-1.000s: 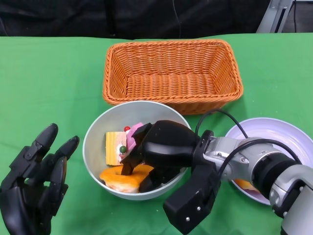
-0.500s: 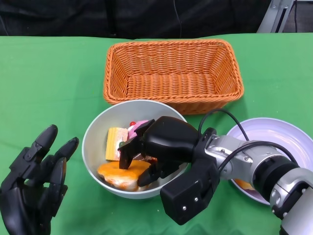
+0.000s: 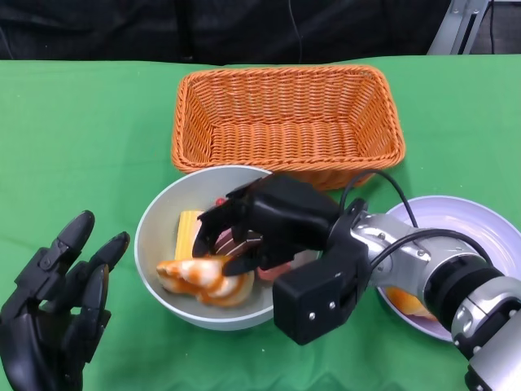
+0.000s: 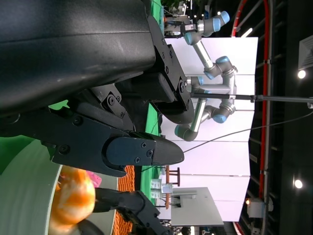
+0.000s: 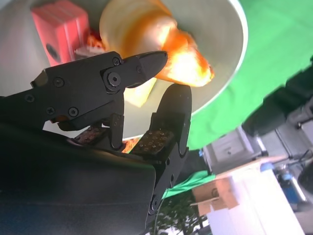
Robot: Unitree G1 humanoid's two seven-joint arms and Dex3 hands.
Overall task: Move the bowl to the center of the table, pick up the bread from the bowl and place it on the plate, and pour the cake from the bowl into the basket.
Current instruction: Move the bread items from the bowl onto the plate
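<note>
A pale grey bowl sits in the lower middle of the head view on the green table, its far rim just in front of the orange wicker basket at the upper centre, which shows only its woven floor. Inside the bowl lie a glazed orange bread toward the near left wall and a piece of cake with a yellow sponge side and pink parts further back; most of the cake is hidden behind the right hand. That hand reaches into the bowl from the lower right, and its fingers touch the bread at its far side, as the right wrist view shows. A white plate lies at the right edge of the head view, partly covered by the silver forearm; a small orange patch shows on it under the arm, too hidden to identify. The left hand sits at the lower left corner, cut off by the frame, fingers spread apart and holding nothing. The left wrist view is filled mostly by dark fingers, with a slice of bowl and bread at its lower left.
</note>
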